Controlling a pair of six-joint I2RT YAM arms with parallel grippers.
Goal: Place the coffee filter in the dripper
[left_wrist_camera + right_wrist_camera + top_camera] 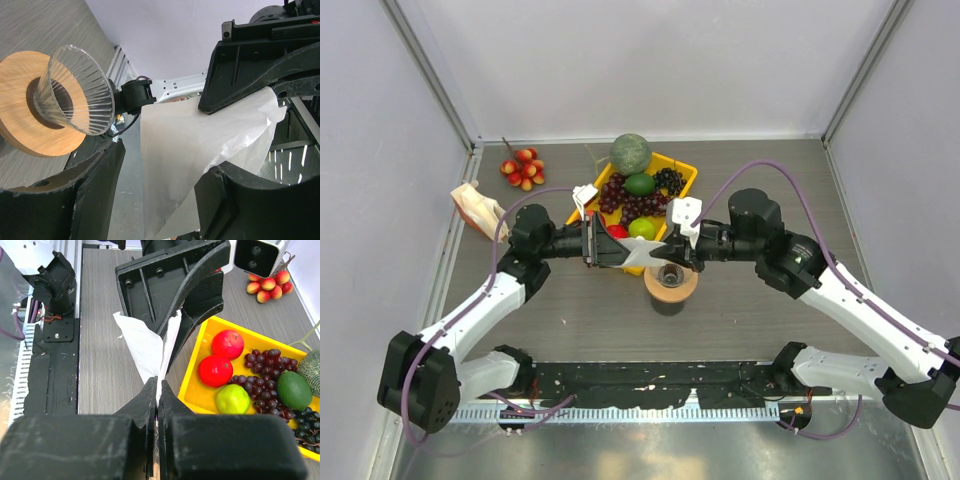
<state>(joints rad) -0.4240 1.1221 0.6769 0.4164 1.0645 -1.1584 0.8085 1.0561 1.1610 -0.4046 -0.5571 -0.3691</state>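
The white coffee filter [642,250] hangs in the air between my two grippers, just above and left of the dripper [670,275]. My right gripper [159,386] is shut on the filter's [144,342] folded edge. My left gripper [165,200] stands open, its jaws wide apart on either side of the filter [190,150]; the paper lies against one finger [250,200]. The clear ribbed dripper [80,90] sits in a tan wooden ring [20,115] with nothing in it. In the top view the grippers, left [618,250] and right [667,250], face each other.
A yellow tray [688,172] of apples, grapes and limes stands right behind the grippers, with a green melon [630,153] at its far end. Red lychees [523,168] and a beige paper bundle [475,208] lie at the back left. A black mat [650,385] runs along the near edge.
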